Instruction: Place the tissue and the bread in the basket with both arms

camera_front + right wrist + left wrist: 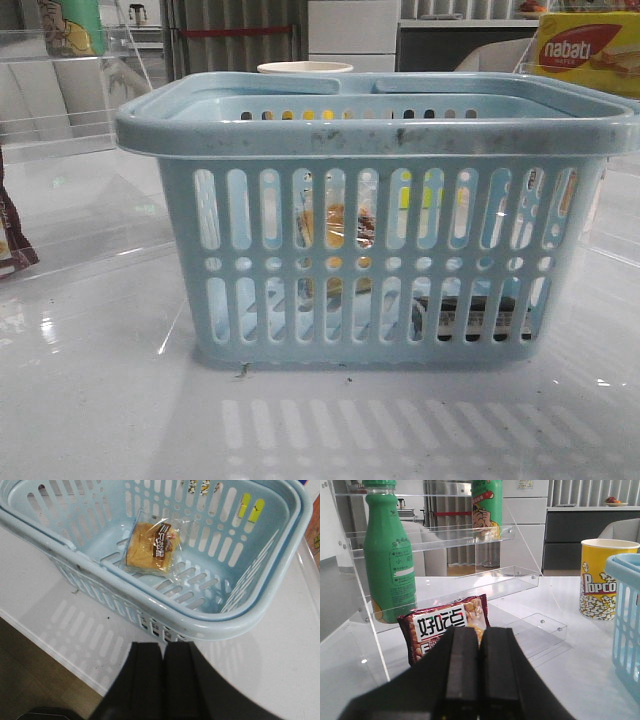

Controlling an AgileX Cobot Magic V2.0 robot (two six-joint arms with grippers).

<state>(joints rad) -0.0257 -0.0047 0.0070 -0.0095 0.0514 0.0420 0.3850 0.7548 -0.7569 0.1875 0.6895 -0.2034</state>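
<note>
Your large light-blue slotted plastic basket (380,215) fills the middle of the front view. The golden-brown bread in its clear plastic packet (151,547) already lies inside, near the basket's centre in the right wrist view. Through the front slots, at about five o'clock, you can make out a low flat pack with a black band (470,312) on the floor of the basket; that looks like the tissue, though the right wrist view hides that corner behind the near wall.

Your left gripper (479,670) has its fingers pressed together with nothing between them, and faces a red-and-white snack packet (447,627) under a clear acrylic shelf (470,582). Your right gripper (163,680) is likewise closed and empty, hanging outside the basket's rim.

Should you regrip, the bread is likely light and soft, its film slippery: pinch gently across the loaf's middle. The tissue pack should compress; take its short sides.
</note>
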